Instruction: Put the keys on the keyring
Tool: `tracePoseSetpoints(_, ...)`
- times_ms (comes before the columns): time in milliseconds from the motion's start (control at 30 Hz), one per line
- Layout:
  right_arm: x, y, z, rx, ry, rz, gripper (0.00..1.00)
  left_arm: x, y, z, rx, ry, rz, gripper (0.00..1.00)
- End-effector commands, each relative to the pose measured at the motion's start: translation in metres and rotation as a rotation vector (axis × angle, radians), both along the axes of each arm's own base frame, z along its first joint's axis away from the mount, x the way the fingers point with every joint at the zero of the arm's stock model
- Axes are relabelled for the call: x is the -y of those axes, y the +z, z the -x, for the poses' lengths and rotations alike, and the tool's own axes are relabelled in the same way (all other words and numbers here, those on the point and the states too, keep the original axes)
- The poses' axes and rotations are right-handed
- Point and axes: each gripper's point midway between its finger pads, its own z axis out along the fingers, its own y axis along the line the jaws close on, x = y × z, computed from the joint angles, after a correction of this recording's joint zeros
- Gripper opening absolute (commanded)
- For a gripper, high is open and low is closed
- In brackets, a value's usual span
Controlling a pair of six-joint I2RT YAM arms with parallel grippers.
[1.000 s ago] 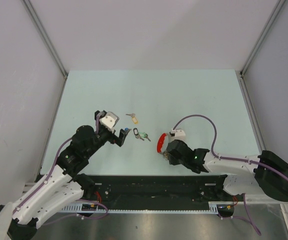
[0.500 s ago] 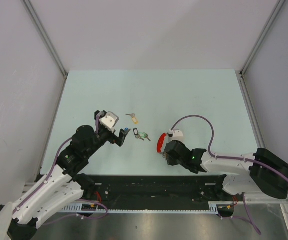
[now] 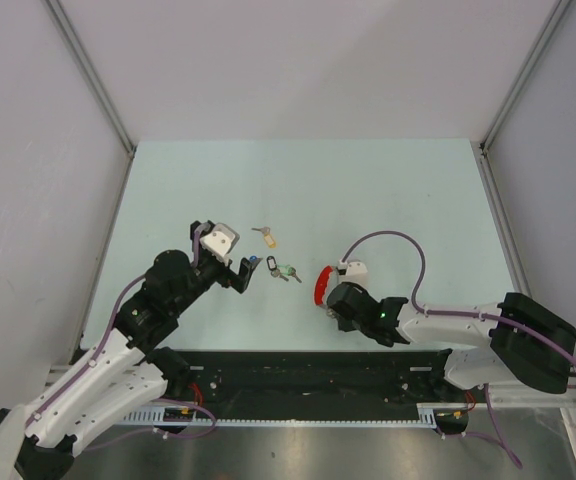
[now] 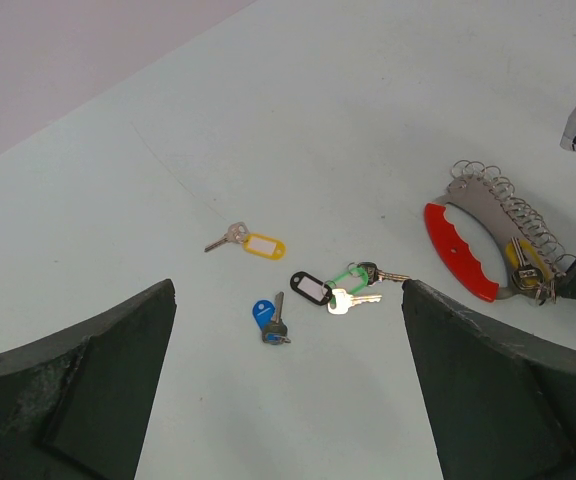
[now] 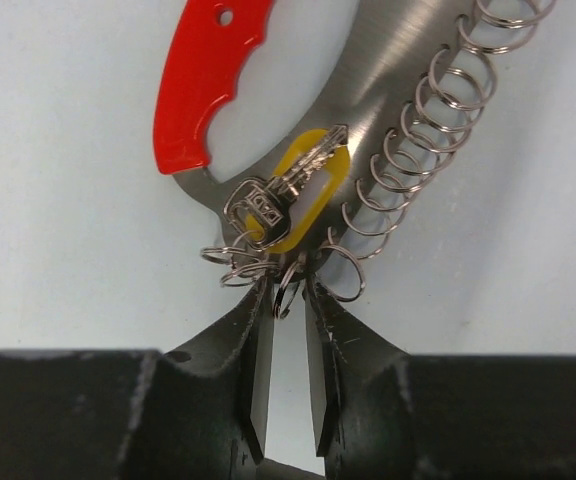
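The keyring (image 3: 321, 285), a red arc with a silver coil of rings, lies at mid table; it also shows in the left wrist view (image 4: 463, 250) and the right wrist view (image 5: 203, 80). My right gripper (image 5: 288, 290) is slightly open at its metal end, among the small rings (image 3: 333, 305). A key with a yellow tag (image 5: 303, 190) hangs on the ring. Loose on the table lie a yellow-tagged key (image 4: 253, 243), a blue one (image 4: 266, 315), a black tag (image 4: 311, 288) and a green one (image 4: 353, 275). My left gripper (image 4: 288, 295) is open and empty, just left of the blue key (image 3: 255, 264).
The pale green table (image 3: 388, 190) is walled by white panels with metal posts at the back corners. A black rail (image 3: 298, 375) runs along the near edge between the arm bases. A purple cable (image 3: 398, 245) loops above the right wrist.
The right arm's forearm and elbow have shifted a little to the left, with the gripper still at the keyring. The left arm and loose keys have not moved.
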Motion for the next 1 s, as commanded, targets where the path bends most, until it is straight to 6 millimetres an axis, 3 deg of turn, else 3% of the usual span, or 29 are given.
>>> tracePoseSetpoints(0,0.011,0.012,-0.013,0.05,-0.076,0.024,0.22,0.0,0.006,-0.003,0.017,0.005,0.021,1.0)
tracePoseSetpoints(267,0.024,0.016,-0.015,0.059,-0.108,0.05,0.17,0.0,0.005,-0.002,0.014,0.004,0.017,1.0)
tracePoseSetpoints(600,0.024,0.016,-0.014,0.056,-0.106,0.049,0.01,0.0,0.004,-0.003,0.014,0.005,0.015,1.0)
tracePoseSetpoints(967,0.033,0.023,-0.017,0.074,-0.128,0.051,0.0,0.0,0.005,-0.002,0.014,0.005,0.017,1.0)
